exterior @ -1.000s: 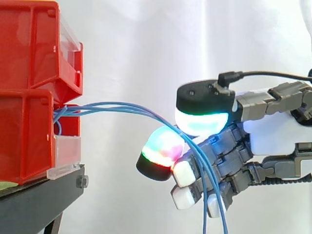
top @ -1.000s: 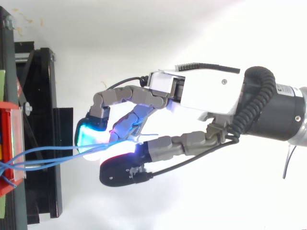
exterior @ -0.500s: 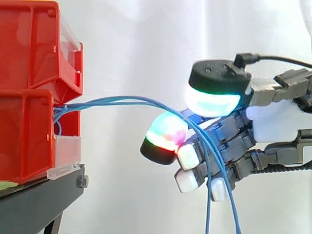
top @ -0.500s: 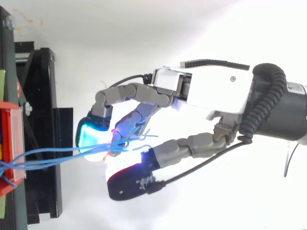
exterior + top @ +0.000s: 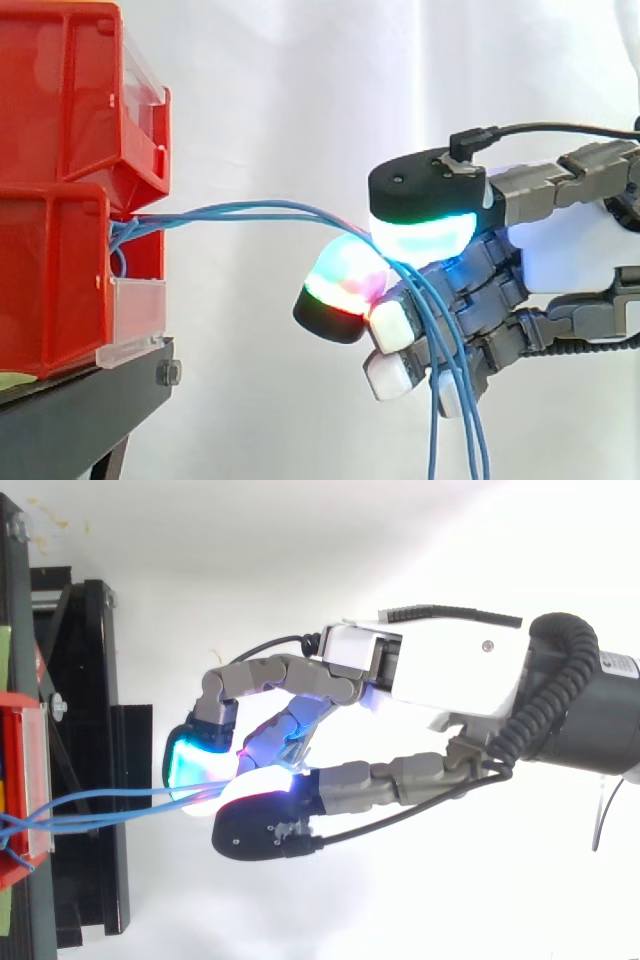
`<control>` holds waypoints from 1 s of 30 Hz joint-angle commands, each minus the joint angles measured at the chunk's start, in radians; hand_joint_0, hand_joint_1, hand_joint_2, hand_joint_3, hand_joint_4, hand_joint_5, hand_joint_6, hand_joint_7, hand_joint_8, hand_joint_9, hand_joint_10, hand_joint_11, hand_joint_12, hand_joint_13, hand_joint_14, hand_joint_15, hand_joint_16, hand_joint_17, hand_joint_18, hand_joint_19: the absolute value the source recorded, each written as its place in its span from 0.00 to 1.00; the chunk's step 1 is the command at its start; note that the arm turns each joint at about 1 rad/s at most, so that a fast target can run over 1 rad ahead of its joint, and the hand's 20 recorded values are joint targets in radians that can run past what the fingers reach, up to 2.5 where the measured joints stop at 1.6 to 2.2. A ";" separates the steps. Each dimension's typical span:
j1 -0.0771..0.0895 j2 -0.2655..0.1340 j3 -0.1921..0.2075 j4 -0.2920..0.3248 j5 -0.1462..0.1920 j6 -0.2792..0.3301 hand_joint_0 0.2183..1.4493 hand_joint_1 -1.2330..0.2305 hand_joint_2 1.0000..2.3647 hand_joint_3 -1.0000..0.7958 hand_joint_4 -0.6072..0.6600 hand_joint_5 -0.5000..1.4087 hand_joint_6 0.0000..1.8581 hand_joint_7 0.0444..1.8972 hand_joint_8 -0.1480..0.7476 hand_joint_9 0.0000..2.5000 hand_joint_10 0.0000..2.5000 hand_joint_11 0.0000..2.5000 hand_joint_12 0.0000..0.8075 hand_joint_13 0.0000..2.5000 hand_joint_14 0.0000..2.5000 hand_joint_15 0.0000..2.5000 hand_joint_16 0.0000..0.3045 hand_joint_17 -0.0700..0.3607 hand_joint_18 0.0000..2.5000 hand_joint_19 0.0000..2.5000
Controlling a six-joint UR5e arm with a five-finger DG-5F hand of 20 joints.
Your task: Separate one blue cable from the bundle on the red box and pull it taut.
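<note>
In the side view the hand (image 5: 560, 260) comes in from the right edge, with its palm turned to the bins. Its fingers (image 5: 340, 285) are curled inward and the thumb (image 5: 420, 190) is closed down over them, so the gap is narrow. The blue cables (image 5: 250, 212) pass through this gap, under the cyan-glowing thumb pad and over the curled fingers, so the hand holds them in a pinch. I cannot tell if it holds one cable or all of them. Below the thumb the cables hang down across the fingers and leave the picture at the bottom edge. To the left of the hand they run in a low arch, close together and not tight, to the lower red bin (image 5: 50, 280), where they enter just under the upper red bin (image 5: 60, 90). In the top view they reach the bin at the left edge (image 5: 100, 805). The bins stand on the black stand (image 5: 80, 420), and behind everything hangs the white curtain (image 5: 300, 80)
</note>
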 commanded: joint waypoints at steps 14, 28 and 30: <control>0.000 0.000 0.000 -0.001 -0.002 0.003 0.38 0.24 0.01 0.36 0.62 0.20 0.29 0.62 0.50 0.29 0.00 0.16 0.41 0.30 0.00 0.15 0.12 0.36 0.32 0.17; 0.000 0.000 0.000 -0.003 -0.002 0.004 0.35 0.36 0.01 0.52 0.66 0.19 0.39 0.47 0.57 0.30 0.00 0.15 0.47 0.32 0.00 0.15 0.15 0.41 0.35 0.17; 0.000 0.002 0.000 -0.007 -0.002 0.004 0.38 0.34 0.01 0.56 0.65 0.18 0.41 0.45 0.56 0.30 0.00 0.16 0.47 0.33 0.00 0.14 0.15 0.40 0.35 0.17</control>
